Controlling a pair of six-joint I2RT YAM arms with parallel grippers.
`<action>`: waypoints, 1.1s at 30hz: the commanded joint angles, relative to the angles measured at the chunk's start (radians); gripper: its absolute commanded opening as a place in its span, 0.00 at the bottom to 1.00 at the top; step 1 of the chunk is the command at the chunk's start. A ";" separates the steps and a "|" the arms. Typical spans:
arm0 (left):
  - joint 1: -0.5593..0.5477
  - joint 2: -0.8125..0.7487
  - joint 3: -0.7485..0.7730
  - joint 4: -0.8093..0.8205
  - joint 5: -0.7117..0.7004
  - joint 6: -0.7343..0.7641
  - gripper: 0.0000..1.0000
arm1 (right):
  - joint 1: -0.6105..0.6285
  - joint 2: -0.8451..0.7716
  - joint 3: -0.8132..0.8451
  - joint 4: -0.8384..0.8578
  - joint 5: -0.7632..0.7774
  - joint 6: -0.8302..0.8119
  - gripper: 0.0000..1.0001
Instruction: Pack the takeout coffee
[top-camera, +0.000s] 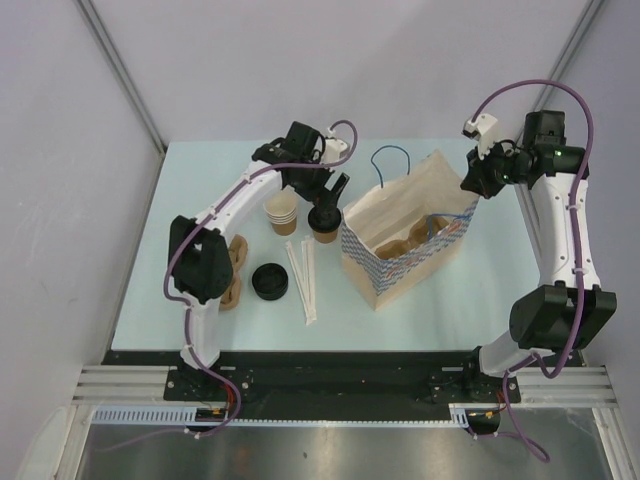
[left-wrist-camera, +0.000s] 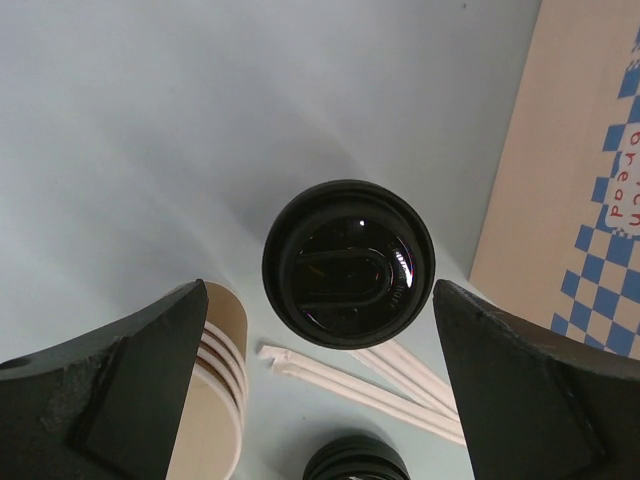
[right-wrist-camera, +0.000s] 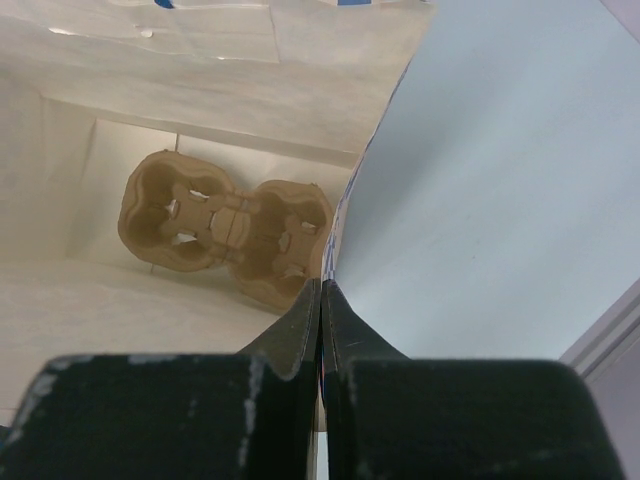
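Observation:
The takeout coffee (top-camera: 324, 223), a tan cup with a black lid, stands on the table left of the paper bag (top-camera: 405, 240). My left gripper (top-camera: 327, 196) is open just above it. In the left wrist view the lid (left-wrist-camera: 348, 262) sits between my spread fingers (left-wrist-camera: 130, 380) without touching them. My right gripper (top-camera: 478, 184) is shut on the bag's far right rim (right-wrist-camera: 345, 215) and holds it open. A brown cup carrier (right-wrist-camera: 228, 224) lies on the bag's floor.
A stack of lidless cups (top-camera: 283, 213) stands just left of the coffee, close to my left finger (left-wrist-camera: 215, 390). Wrapped straws (top-camera: 303, 280) and loose black lids (top-camera: 270, 281) lie nearer the front. Spare carriers (top-camera: 236, 268) sit by the left arm.

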 joint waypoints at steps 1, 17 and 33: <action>-0.013 0.037 0.083 -0.089 0.003 0.017 1.00 | -0.004 -0.044 0.001 0.014 -0.026 -0.009 0.00; -0.020 0.109 0.134 -0.140 0.038 0.024 1.00 | -0.004 -0.048 -0.003 0.020 -0.032 -0.001 0.00; -0.020 0.144 0.129 -0.132 0.038 0.017 0.98 | -0.004 -0.056 -0.008 0.020 -0.037 0.011 0.00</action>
